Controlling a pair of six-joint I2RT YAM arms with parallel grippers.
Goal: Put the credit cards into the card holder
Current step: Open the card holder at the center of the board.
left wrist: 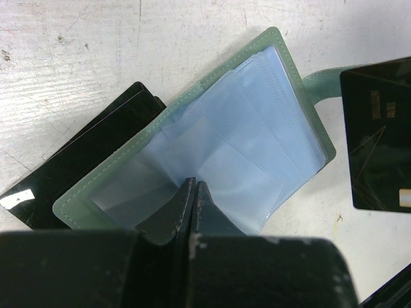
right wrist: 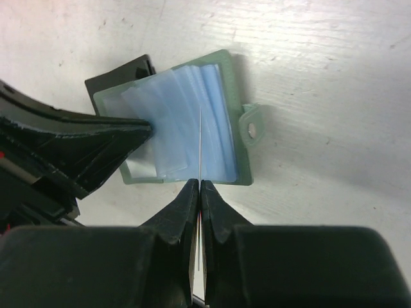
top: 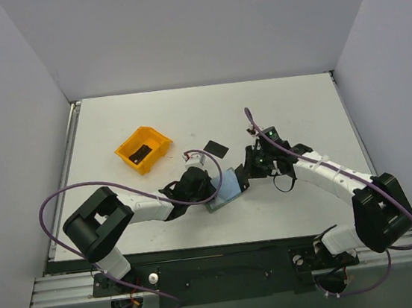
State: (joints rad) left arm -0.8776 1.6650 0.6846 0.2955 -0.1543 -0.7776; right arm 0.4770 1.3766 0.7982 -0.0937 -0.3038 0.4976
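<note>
**Operator:** My left pincer (left wrist: pixel 192 186) is closed right down, nipping a pale-blue inner sleeve of the card holder (left wrist: pixel 257 115). The holder lies open on the table (top: pixel 282 99), directly ahead of those fingertips.

**Colleague:** And the other side?

**Operator:** My right pincer (right wrist: pixel 200 186) is clamped tight on a credit card (right wrist: pixel 200 138), which it holds edge-on. The card's far edge is over the holder's sleeves, just in front of the tips.

**Colleague:** Any more cards?

**Operator:** A second card (left wrist: pixel 83 167) lies under the holder and sticks out past its corner. A third card (top: pixel 217 149) lies flat just beyond the holder. Well to the holder's left sits an orange bin (top: pixel 161 141), with what looks like a black card (top: pixel 140 154) inside.
</note>
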